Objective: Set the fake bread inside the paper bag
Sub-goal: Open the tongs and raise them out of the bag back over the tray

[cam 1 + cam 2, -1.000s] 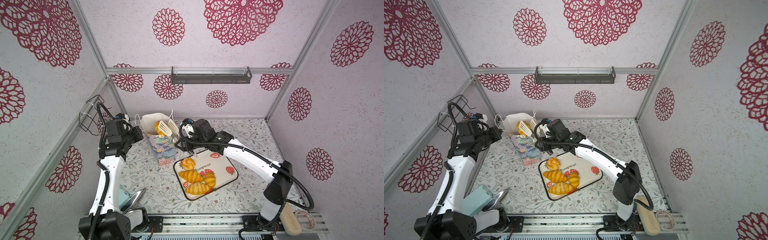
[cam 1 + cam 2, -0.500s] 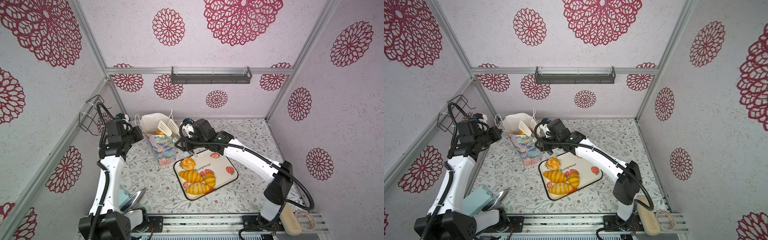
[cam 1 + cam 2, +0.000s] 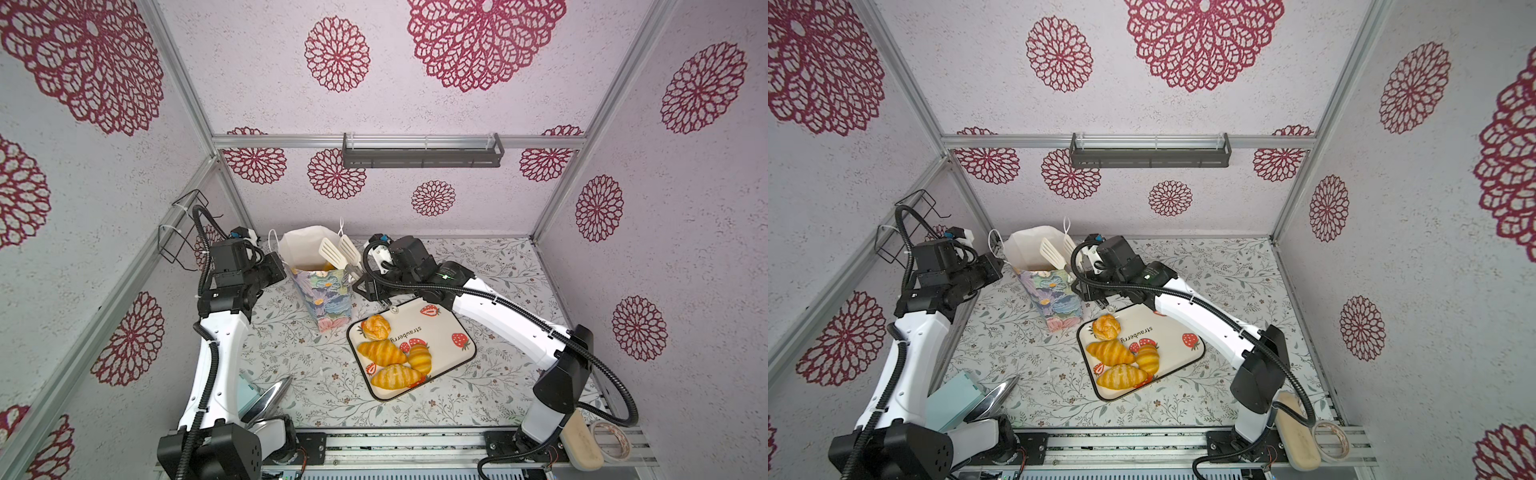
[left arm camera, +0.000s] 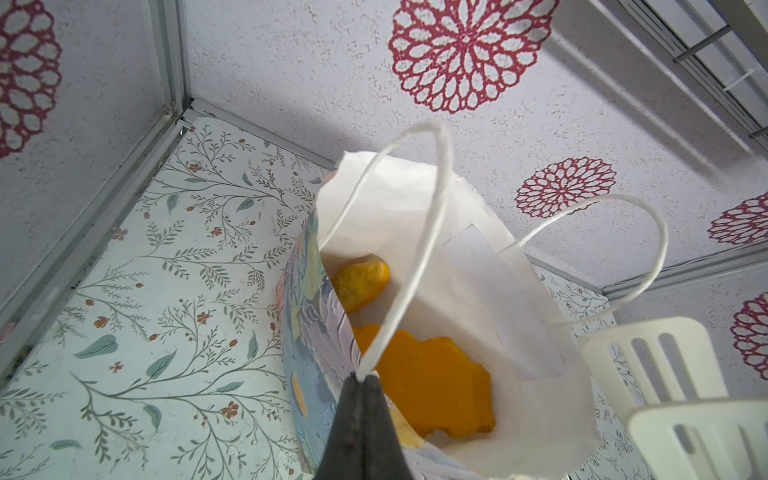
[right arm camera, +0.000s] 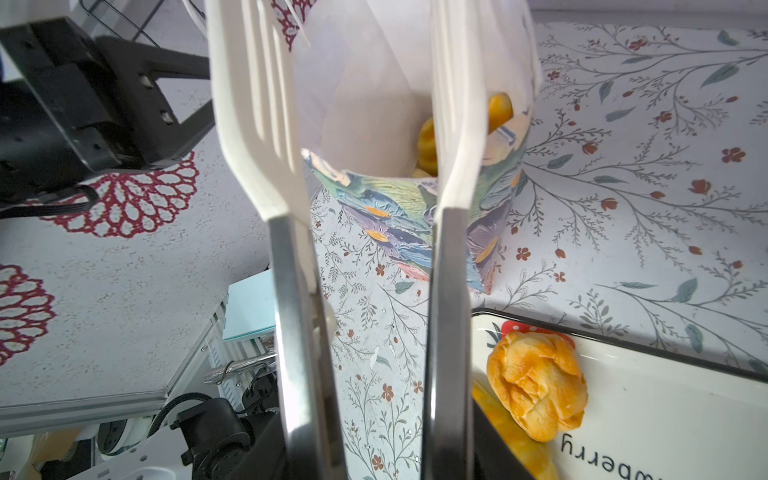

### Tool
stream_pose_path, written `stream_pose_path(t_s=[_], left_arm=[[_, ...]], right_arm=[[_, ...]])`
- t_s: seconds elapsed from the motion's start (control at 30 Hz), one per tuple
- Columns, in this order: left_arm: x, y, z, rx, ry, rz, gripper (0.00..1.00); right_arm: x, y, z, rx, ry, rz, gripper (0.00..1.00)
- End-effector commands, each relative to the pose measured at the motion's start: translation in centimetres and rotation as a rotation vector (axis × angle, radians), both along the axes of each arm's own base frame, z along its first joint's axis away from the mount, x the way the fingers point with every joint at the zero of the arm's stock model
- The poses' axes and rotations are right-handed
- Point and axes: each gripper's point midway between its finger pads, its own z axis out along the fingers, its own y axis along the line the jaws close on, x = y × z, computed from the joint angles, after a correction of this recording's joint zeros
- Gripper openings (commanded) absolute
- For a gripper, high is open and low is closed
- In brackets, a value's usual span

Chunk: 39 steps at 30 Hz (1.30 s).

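Left wrist view: left gripper [image 4: 362, 384] clamped the paper bag [image 4: 478, 266] rim, holding it open; right gripper [image 3: 366, 286] gripped empty tongs [image 3: 332, 253] above.

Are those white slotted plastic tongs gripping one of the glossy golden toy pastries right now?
No, the white slotted tongs have their blades apart with nothing between them; the flower-printed paper bag, part of a golden bread inside it and the table show behind the gap.
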Motion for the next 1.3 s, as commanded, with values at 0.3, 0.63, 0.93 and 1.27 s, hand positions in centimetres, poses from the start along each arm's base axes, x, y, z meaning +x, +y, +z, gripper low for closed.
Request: stream_pose_path(t_s=[0.3,0.63,0.93,1.27], left_arm=[[-0.9,2.8,0.1,0.007,-0.002,0.111,0.00],[-0.4,1.8,-0.1,-0.036,-0.007,0.054,0.00],[-0.2,1.0,-0.1,-0.030,-0.007,0.026,0.00],[-0.1,0.1,-0.1,-0.027,-0.007,-0.003,0.00]], right_arm=[[-2.1,-5.8,5.0,0.040,-0.128,-0.079,0.47],[-3.5,-8.9,-1.1,-0.058,-0.028,-0.137,0.47],[-4.7,-11.3,-5.9,-0.153,0.059,-0.173,0.48],[-6.0,-12.9,-10.2,-0.212,0.137,-0.188,0.48]])
